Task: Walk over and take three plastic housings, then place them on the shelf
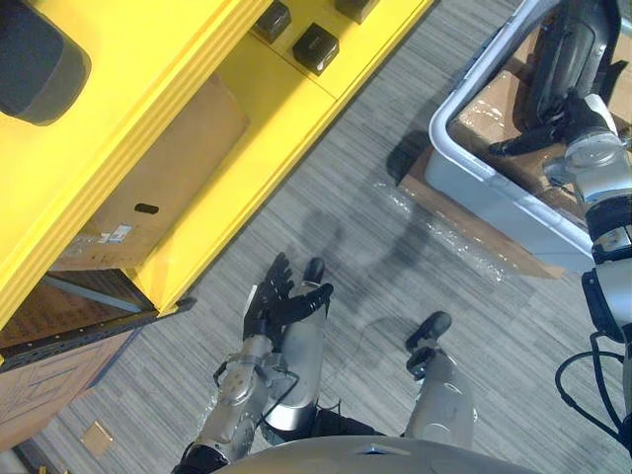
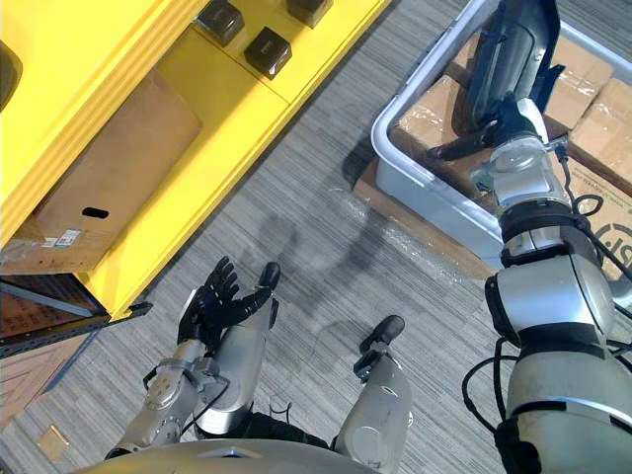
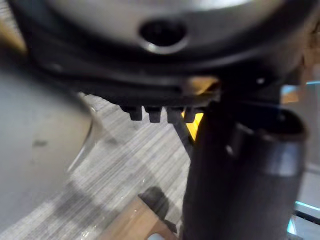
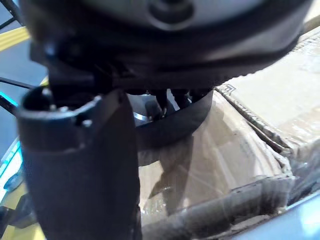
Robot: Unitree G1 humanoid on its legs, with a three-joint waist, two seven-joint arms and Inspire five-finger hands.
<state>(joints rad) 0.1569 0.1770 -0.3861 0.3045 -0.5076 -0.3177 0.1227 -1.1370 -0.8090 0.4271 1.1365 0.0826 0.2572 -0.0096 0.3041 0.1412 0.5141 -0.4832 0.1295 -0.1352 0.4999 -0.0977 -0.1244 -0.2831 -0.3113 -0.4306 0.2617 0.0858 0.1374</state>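
Observation:
A large dark plastic housing (image 2: 513, 49) stands tilted in the grey bin (image 2: 425, 193) at the right, on top of cardboard boxes (image 2: 583, 74). My right hand (image 2: 499, 133) is at the housing's lower end, with the thumb sticking out sideways, apart from it. Its fingers reach in against the dark curved edge of the housing (image 4: 175, 125), and their grip is hidden. My left hand (image 1: 281, 301) hangs low over the carpet by the yellow shelf (image 1: 197, 59), fingers spread and holding nothing. Small black boxes (image 1: 316, 46) lie on the shelf's lower level.
A brown cardboard box (image 1: 148, 168) stands on the shelf's lower level. The bin rests on a flat brown slab (image 1: 474, 227) with clear wrap trailing onto the grey striped carpet (image 1: 346, 197), which lies open between shelf and bin.

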